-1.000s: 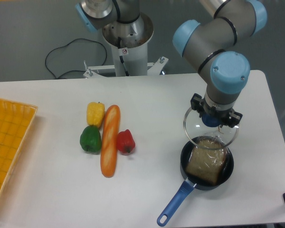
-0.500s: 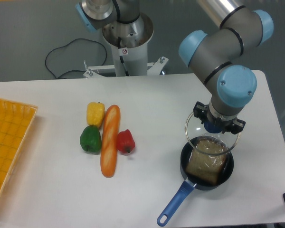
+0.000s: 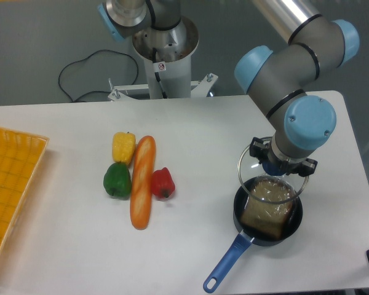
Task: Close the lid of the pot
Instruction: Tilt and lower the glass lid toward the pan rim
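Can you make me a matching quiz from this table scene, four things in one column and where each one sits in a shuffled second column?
Things
1. pot lid
2. slice of bread
3. baguette
4. yellow basket

Places
A. at the table's left edge
B. between the red pepper and the green pepper
C. inside the pot
D. held by the gripper over the pot's far rim

Pairs: 1-D, 2-C, 3-B, 4-A
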### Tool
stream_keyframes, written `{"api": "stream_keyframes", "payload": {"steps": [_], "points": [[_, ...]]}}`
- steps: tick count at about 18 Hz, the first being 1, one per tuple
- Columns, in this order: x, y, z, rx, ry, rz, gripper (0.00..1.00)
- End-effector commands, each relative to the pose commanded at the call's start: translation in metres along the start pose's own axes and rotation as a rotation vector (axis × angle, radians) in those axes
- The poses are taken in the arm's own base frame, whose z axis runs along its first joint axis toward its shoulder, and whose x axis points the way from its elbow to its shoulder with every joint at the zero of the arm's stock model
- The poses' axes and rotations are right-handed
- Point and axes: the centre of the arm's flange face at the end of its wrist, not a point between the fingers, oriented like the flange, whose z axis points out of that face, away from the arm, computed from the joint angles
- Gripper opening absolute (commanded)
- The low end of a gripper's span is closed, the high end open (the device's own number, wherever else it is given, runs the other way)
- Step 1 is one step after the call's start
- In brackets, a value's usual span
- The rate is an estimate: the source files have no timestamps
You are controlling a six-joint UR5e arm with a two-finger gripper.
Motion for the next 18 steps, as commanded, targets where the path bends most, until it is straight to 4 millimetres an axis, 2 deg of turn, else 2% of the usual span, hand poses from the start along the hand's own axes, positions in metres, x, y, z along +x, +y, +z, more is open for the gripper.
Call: {"api": "stream_keyframes", "payload": {"steps": [8, 18], "points": [[0.0, -0.003, 0.013, -0.039, 0.032, 0.009, 0.45], [0.003, 0.001, 0.009, -0.054, 0.049, 0.009, 0.45]]}}
